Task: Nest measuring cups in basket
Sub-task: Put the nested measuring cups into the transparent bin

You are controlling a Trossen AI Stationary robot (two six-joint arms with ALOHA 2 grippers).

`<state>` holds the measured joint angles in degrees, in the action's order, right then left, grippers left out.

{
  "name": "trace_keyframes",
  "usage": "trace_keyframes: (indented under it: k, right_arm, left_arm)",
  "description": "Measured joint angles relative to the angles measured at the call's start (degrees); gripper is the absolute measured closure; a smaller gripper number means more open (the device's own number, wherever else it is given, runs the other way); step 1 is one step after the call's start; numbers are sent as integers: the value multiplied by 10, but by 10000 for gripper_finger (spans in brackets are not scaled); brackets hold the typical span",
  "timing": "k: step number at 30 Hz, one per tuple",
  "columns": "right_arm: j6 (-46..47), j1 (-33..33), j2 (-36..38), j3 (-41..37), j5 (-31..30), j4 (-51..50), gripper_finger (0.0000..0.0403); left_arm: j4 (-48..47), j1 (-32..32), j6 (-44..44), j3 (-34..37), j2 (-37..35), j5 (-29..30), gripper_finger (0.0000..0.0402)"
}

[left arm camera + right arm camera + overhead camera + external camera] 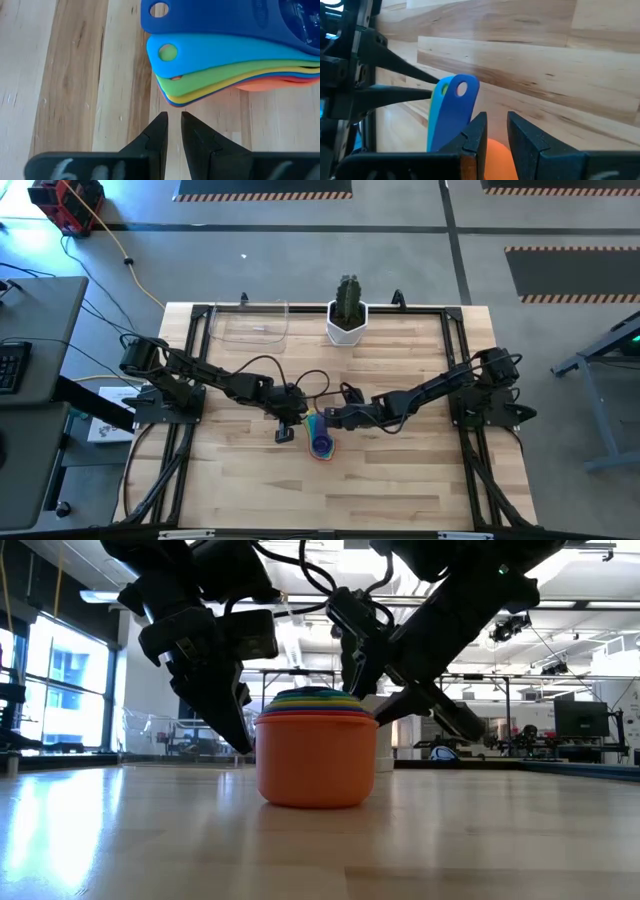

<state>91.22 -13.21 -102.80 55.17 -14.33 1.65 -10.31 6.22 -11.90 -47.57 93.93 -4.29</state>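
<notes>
cactus pot (347, 320): far edge of counter (400, 480), just beside basket (250, 323).
basket: holds no cups.
measuring cups (321, 438): nested mid-counter, between grippers.
left gripper (173, 122): narrowly spread, unladen.
right gripper (496, 125): narrowly spread, unladen.

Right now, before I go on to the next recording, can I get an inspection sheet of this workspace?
Surface: wooden table, bare around the stack.
Job's things: cups nested in one stack at mid-table, orange outermost; basket at the far edge holds no cups.
Clutter: cactus pot beside the basket.
Grippers: left gripper nearly closed, holding nothing, tips just short of the handles; right gripper slightly open over the stack, holding nothing.
Cables: loops along the arms.
Surroundings: desk to the left; no people seen.
</notes>
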Motion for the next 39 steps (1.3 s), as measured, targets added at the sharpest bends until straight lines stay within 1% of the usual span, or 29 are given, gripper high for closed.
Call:
trace_keyframes:
  k: [7,12,18,23,26,31,36,39]
  right_arm:
    - [-1,0,0,0,13,10,336]
    - [-17,0,0,0,24,40,336]
    - [-17,0,0,0,30,40,336]
    - [-28,0,0,0,55,53,336]
    - [-37,0,0,0,58,51,336]
    - [-40,1,0,0,43,28,336]
    - [-32,0,0,-1,62,-2,336]
    - [-28,-1,0,-1,64,-4,336]
  left_arm:
    - [7,0,0,0,0,0,359]
    - [16,0,0,0,0,0,359]
    - [27,0,0,0,0,0,359]
    - [28,0,0,0,0,0,359]
    - [28,0,0,0,0,0,359]
    - [23,0,-1,0,0,1,359]
    - [4,0,-10,0,-4,1,359]
    - [-3,0,-11,0,-10,1,359]
